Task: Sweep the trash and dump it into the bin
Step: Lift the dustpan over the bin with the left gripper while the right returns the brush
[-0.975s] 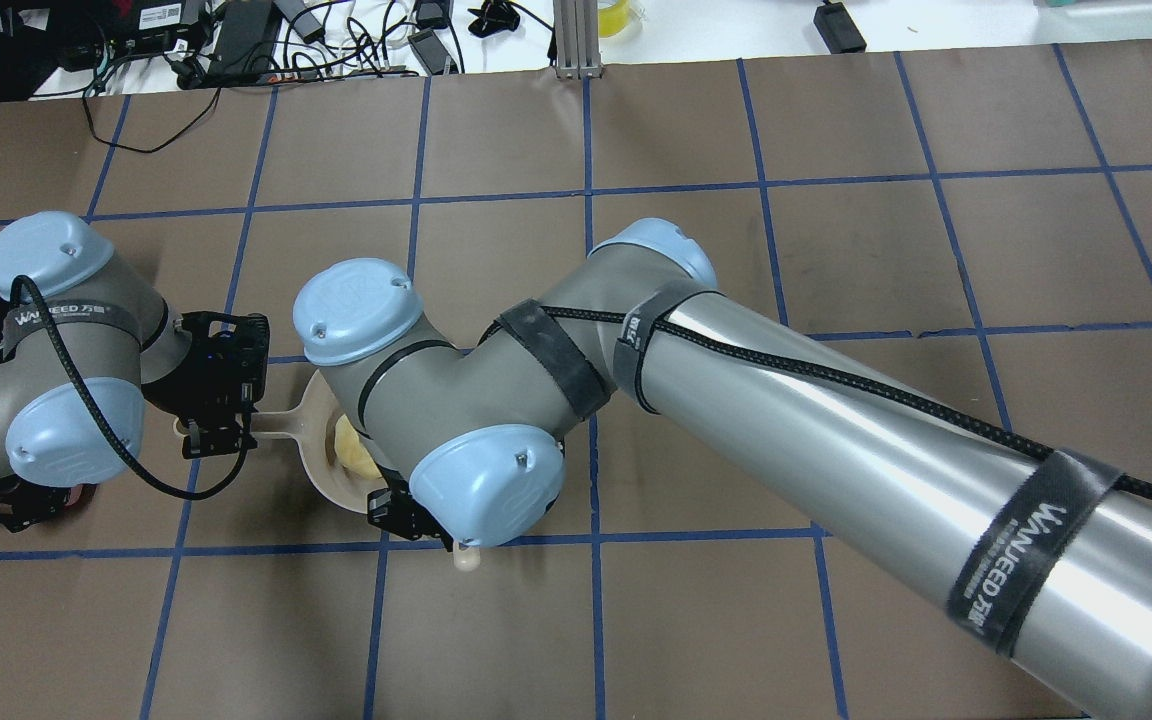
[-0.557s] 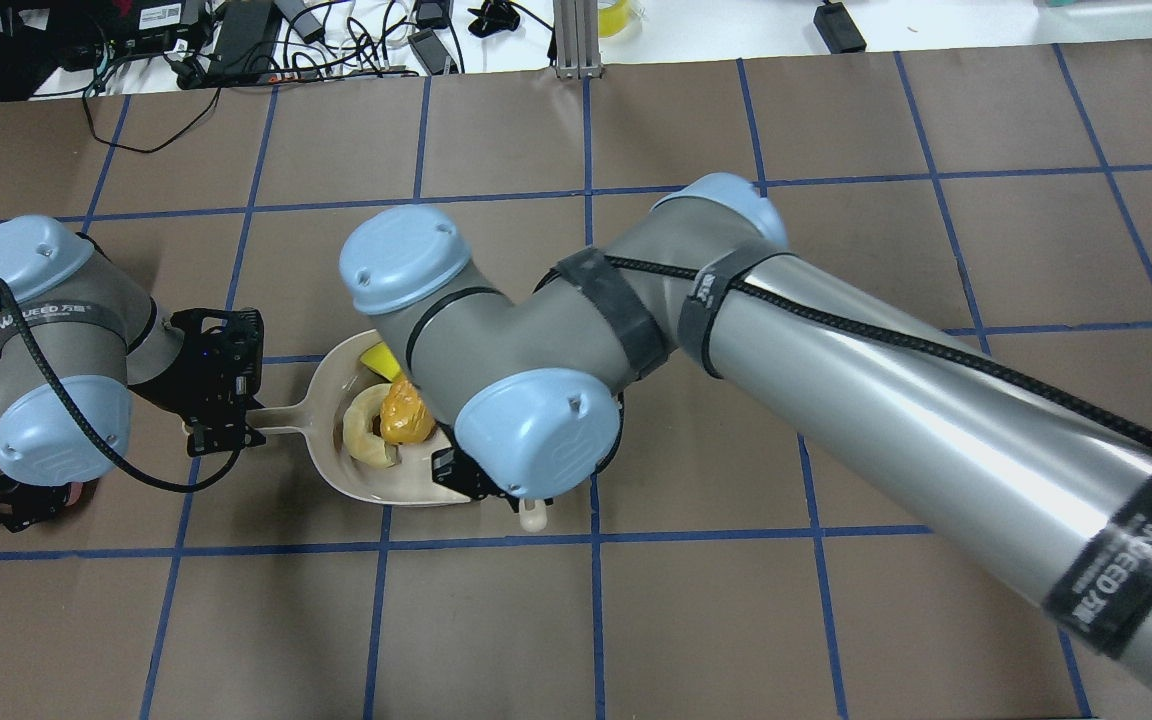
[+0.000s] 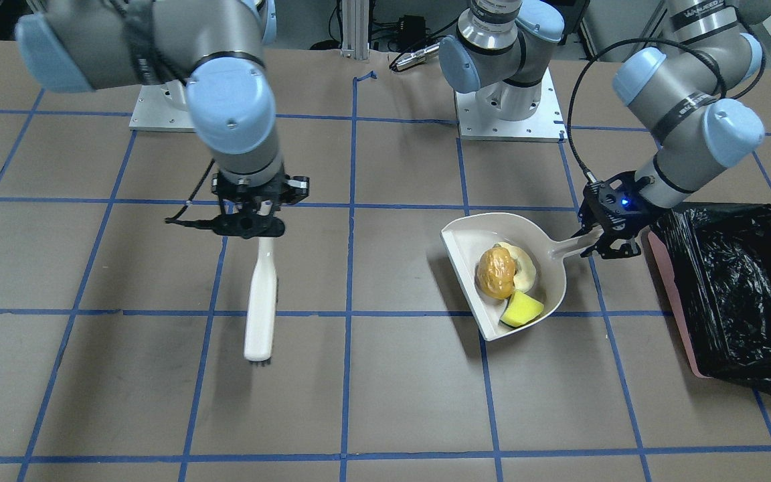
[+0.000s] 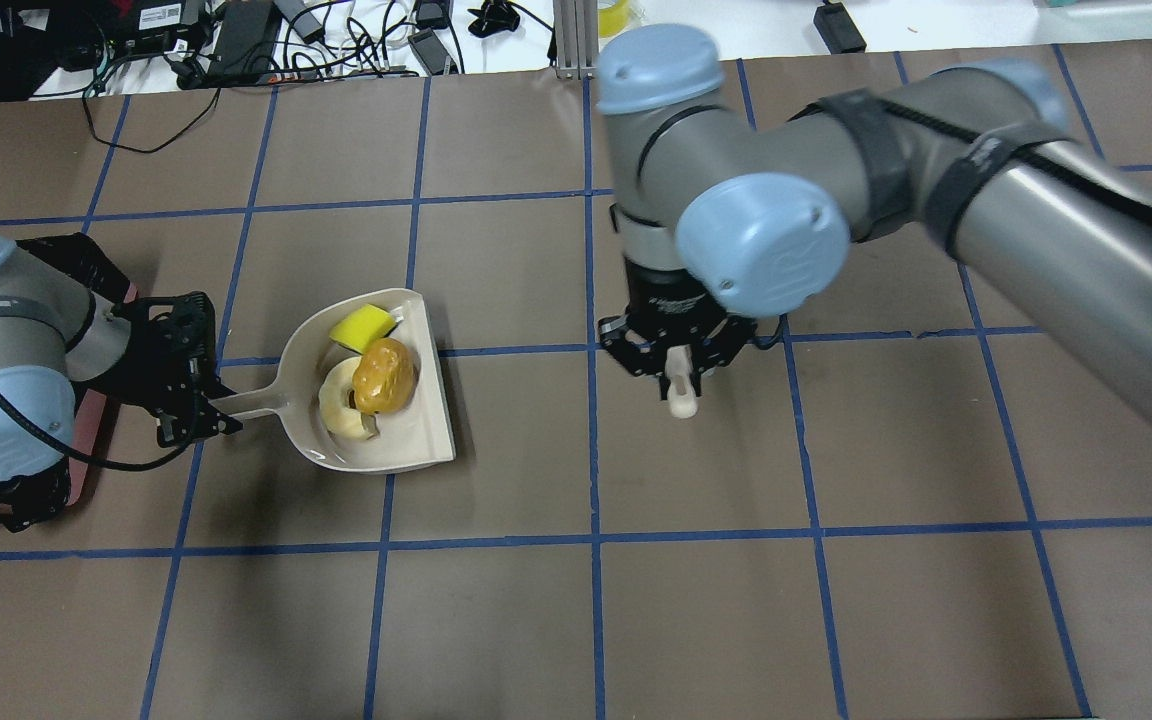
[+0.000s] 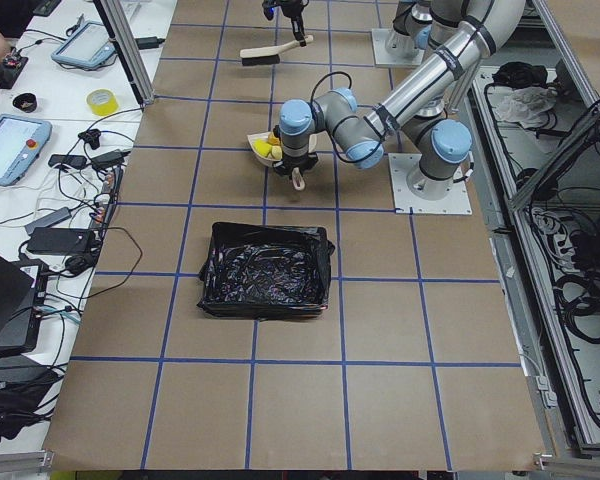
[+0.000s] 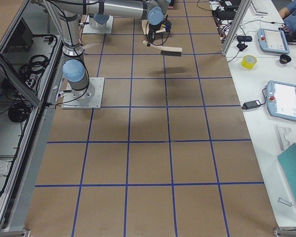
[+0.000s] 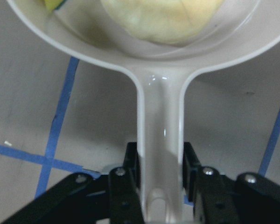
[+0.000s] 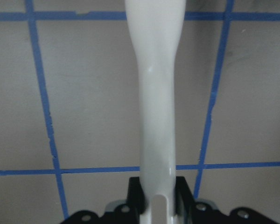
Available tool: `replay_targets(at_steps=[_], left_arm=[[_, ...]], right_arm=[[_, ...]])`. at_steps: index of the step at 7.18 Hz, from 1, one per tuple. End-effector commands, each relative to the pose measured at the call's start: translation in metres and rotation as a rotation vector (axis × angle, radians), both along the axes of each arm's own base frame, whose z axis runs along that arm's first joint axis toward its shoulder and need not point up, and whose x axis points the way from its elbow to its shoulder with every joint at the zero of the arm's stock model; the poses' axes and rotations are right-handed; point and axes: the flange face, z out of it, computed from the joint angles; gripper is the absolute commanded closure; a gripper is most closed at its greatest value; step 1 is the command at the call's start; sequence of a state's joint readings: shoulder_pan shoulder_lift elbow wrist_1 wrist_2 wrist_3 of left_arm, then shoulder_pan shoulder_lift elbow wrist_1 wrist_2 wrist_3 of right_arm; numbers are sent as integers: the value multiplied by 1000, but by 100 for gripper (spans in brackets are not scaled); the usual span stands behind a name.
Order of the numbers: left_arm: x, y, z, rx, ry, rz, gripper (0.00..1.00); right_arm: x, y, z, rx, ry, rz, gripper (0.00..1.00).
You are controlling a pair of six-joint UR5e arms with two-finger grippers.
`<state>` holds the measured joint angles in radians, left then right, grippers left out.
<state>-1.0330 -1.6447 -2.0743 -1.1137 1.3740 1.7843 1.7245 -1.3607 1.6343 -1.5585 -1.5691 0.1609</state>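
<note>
The trash lies in a beige dustpan (image 4: 426, 440): an orange-brown lump (image 4: 383, 375), a cream crescent (image 4: 341, 405) and a yellow-green wedge (image 4: 360, 326). My left gripper (image 4: 191, 385) is shut on the dustpan's handle (image 7: 158, 140), with the pan low over the table. The pink bin with its black bag (image 3: 733, 288) stands just beside that gripper. My right gripper (image 4: 676, 365) is shut on the handle of a white brush (image 3: 260, 301) and holds it above the table, well apart from the dustpan. The brush handle also shows in the right wrist view (image 8: 156, 93).
The table is brown paper with a blue tape grid (image 4: 591, 545). Cables and electronics (image 4: 236, 40) lie along the far edge, beside an aluminium post (image 4: 576, 40). The arm bases (image 3: 506, 114) stand on plates at the robot's side.
My right arm has swung away to the right with the brush, uncovering the dustpan and all three pieces in it. My left gripper has drawn the dustpan slightly toward the bin.
</note>
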Motion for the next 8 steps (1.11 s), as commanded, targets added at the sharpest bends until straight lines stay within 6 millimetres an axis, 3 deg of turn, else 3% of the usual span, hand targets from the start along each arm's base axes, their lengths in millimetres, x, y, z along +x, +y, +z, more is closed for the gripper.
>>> replay_targets(at_steps=[1, 2, 3, 4, 6, 8], left_arm=[[62, -16, 68, 39, 73, 108, 100], [92, -16, 99, 32, 67, 158, 100], [131, -3, 115, 31, 65, 238, 100], [174, 18, 115, 56, 44, 311, 100], [235, 48, 138, 86, -69, 397, 100], [309, 86, 156, 94, -121, 521, 100]], right_arm=[[-141, -38, 2, -10, -42, -11, 100], [-199, -44, -9, -13, -23, -17, 100], [-239, -47, -34, -28, -27, -7, 100], [-269, -44, -56, -45, -19, 9, 100], [-297, -43, -76, -36, -15, 18, 100], [-308, -45, -85, -32, -4, 8, 100]])
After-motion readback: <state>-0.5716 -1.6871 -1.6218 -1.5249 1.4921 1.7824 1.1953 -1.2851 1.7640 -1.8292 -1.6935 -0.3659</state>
